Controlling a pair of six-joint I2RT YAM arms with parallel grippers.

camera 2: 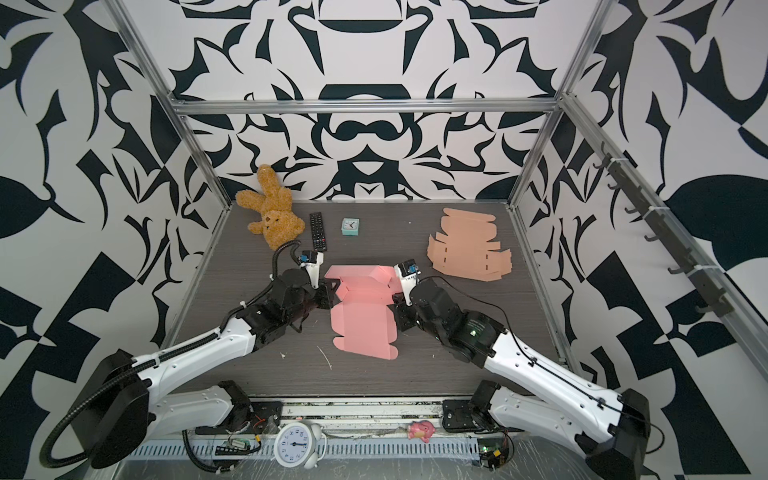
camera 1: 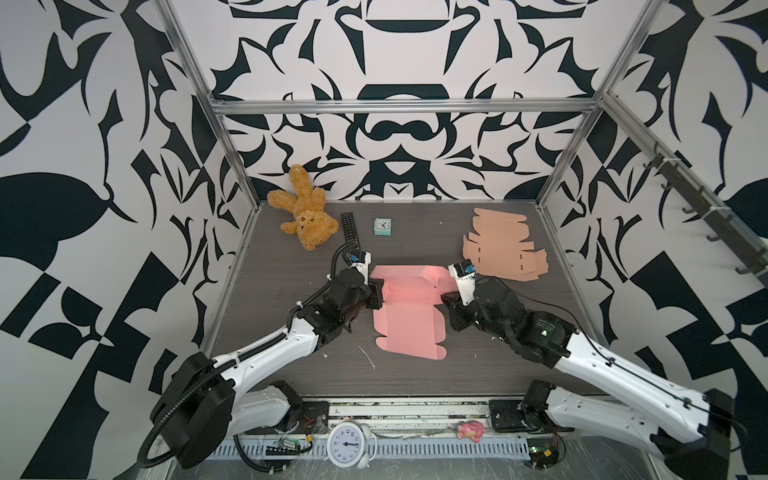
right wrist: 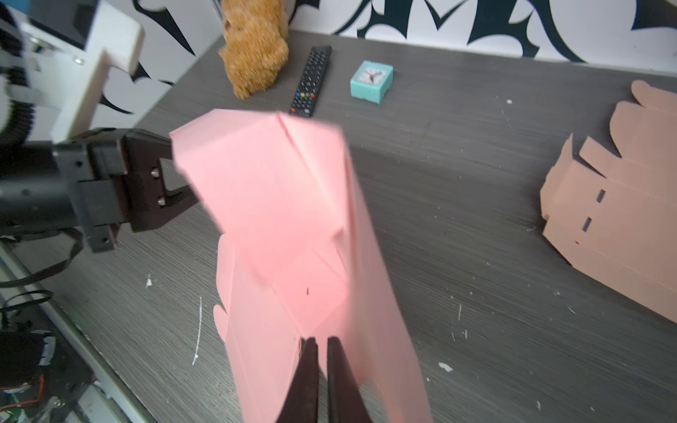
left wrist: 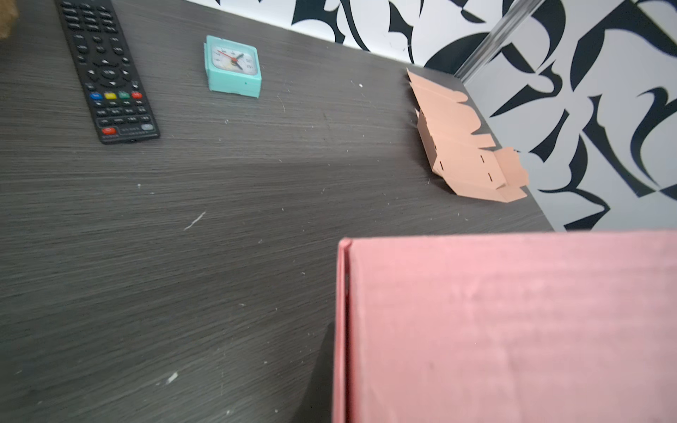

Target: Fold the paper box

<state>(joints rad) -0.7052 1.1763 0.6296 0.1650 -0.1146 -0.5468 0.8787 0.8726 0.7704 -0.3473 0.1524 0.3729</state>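
The left tool (camera 1: 377,296) is clamped on the left wall of the pink paper box (camera 1: 409,322), and the right tool (right wrist: 322,353) is pinched almost together on its right wall, both equally close. The half-raised box lies between them in the middle of the bench (camera 1: 291,324), its long axis running near to far, holding nothing.

Bright, even light, soft shadows; the pink paper box (right wrist: 278,190) blurs in wrist views.
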